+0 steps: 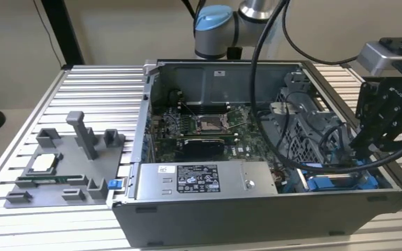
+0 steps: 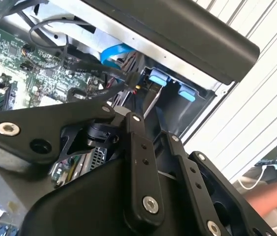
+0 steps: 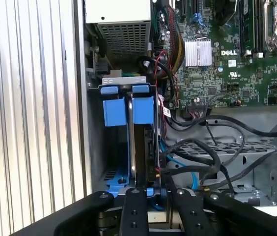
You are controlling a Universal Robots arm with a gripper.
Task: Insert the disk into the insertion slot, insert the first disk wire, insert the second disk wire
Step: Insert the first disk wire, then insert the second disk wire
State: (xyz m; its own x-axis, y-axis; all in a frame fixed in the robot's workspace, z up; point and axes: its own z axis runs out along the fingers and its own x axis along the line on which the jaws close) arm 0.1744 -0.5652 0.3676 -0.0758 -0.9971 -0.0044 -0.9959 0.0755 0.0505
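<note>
Disk (image 3: 141, 157) edge-on in slot (image 3: 96, 147), close, in line w/ tool (image 3: 155, 194).

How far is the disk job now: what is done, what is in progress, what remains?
Done, it seems: the disk stands on edge inside the insertion slot. Now: the gripper is at the disk's exposed end. Left: the black wires, one running to the disk's end; I cannot tell whether either is plugged in.

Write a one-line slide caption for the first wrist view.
Inside an open computer case, the tool hangs over the blue-railed drive bay, beside the green circuit board.
</note>
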